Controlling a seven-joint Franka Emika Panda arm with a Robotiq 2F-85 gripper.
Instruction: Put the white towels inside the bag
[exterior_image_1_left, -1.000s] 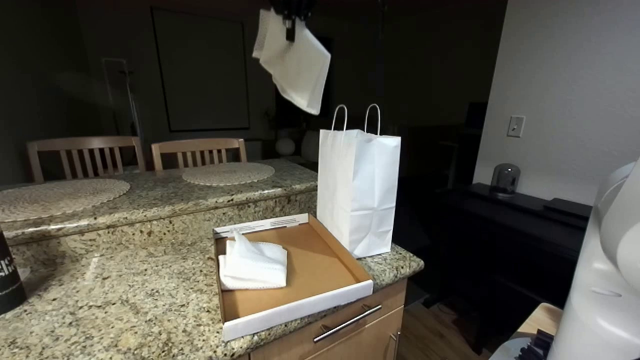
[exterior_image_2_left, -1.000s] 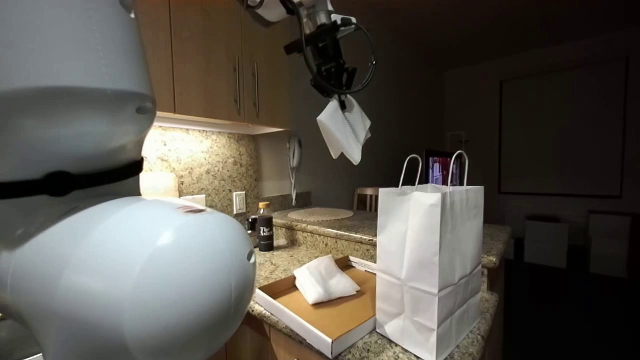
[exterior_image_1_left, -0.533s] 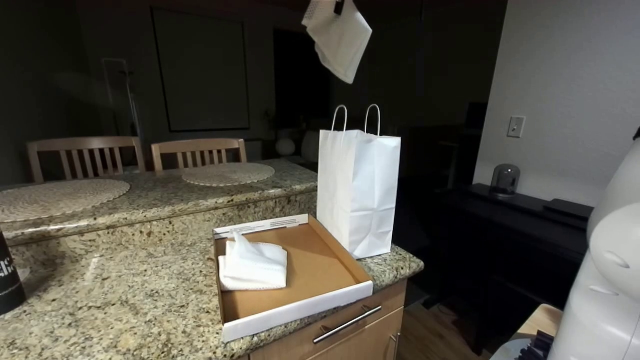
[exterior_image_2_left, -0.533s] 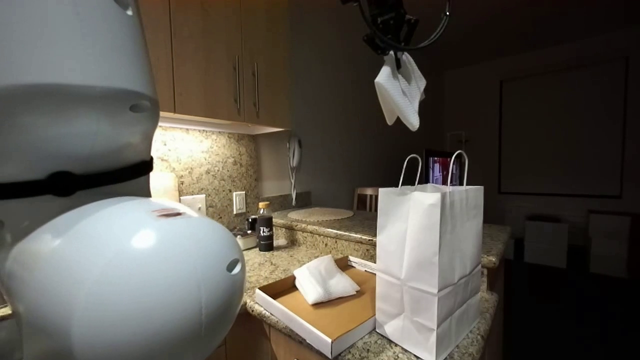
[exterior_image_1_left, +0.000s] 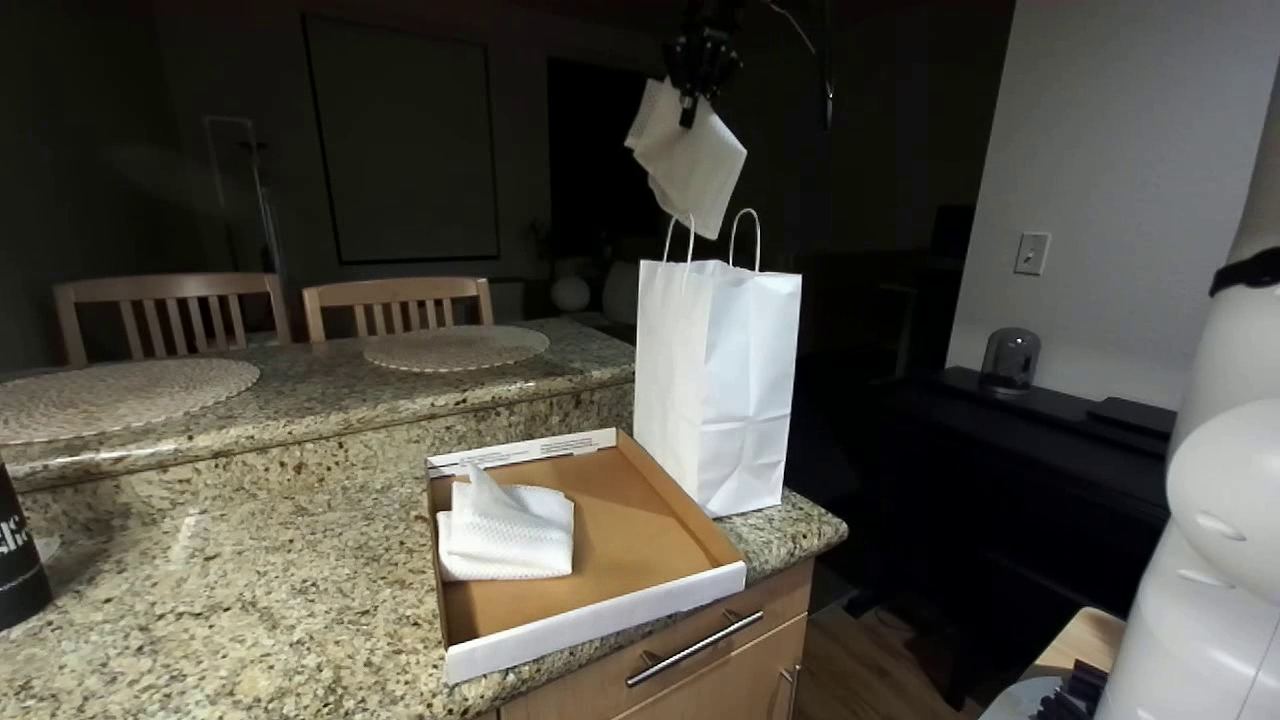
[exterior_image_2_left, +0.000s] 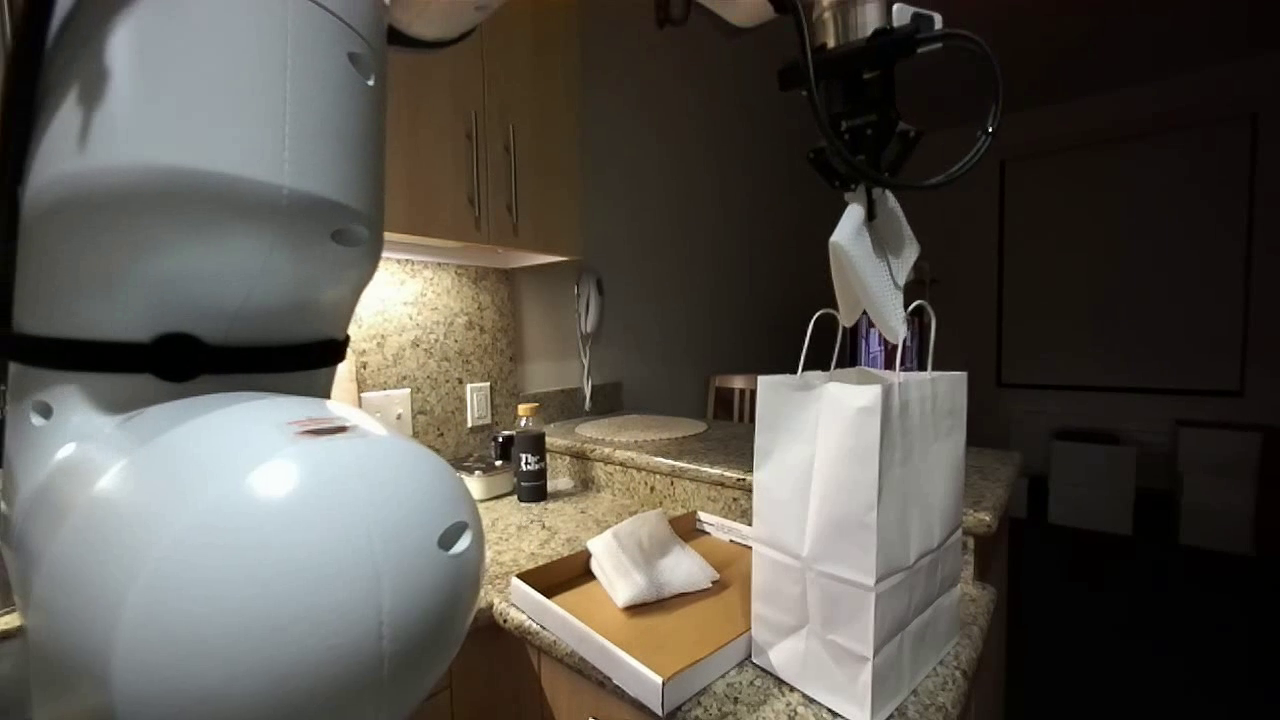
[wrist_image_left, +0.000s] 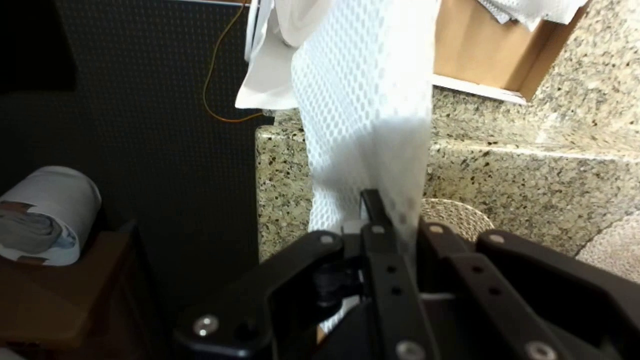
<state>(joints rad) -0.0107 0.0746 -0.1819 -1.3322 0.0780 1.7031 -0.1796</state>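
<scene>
My gripper (exterior_image_1_left: 688, 112) is shut on a white towel (exterior_image_1_left: 690, 165), which hangs down from the fingers above the bag. The gripper (exterior_image_2_left: 871, 205) and hanging towel (exterior_image_2_left: 868, 265) also show in an exterior view, with the towel's lowest corner level with the handles. The white paper bag (exterior_image_1_left: 715, 390) stands upright at the counter corner, also in an exterior view (exterior_image_2_left: 860, 500); its inside is hidden. In the wrist view the towel (wrist_image_left: 370, 85) runs between the fingers (wrist_image_left: 397, 215) and covers part of the bag (wrist_image_left: 270, 75). A second white towel (exterior_image_1_left: 512, 530) lies folded in the box.
The shallow cardboard box (exterior_image_1_left: 640, 530) touches or nearly touches the bag on the granite counter. A raised ledge (exterior_image_1_left: 570, 365) with woven placemats (exterior_image_1_left: 455, 346) stands behind. A dark bottle (exterior_image_2_left: 530, 460) stands farther along the counter. The bag's handles (exterior_image_1_left: 746, 235) stick up.
My gripper and the held towel have moved right in both exterior views, first rising, then coming down over the bag. The bag, box and second towel have not moved.
</scene>
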